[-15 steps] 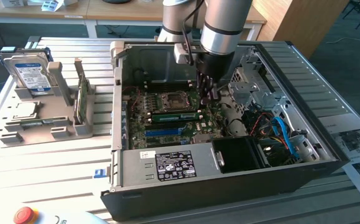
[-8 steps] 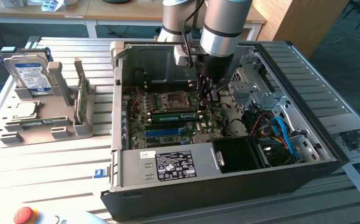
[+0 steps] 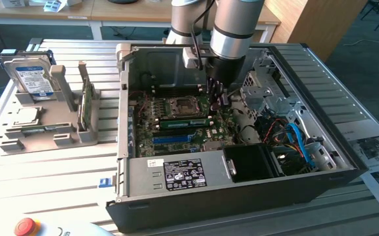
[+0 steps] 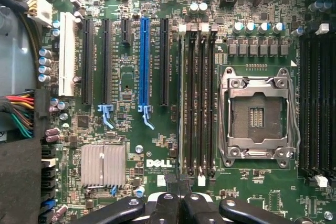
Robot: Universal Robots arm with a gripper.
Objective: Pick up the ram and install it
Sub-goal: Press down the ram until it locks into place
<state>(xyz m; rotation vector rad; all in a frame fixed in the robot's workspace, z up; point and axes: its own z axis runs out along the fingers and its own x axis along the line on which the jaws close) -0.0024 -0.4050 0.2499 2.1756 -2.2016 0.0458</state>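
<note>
Case walls point(image 3: 127, 98) hem the motherboard point(image 4: 131, 85) — top open.

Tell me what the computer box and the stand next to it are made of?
The computer box looks like metal: thin, folded, dull silver sheet inside, with a black outer shell. The stand looks like matte grey plastic, thick and blocky with no shine, though that is a guess from its look.

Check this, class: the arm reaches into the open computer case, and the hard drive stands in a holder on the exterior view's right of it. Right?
No. The exterior view shows the hard drive standing in its holder on that view's left of the computer case, not its right. The arm does reach into the case.
</note>
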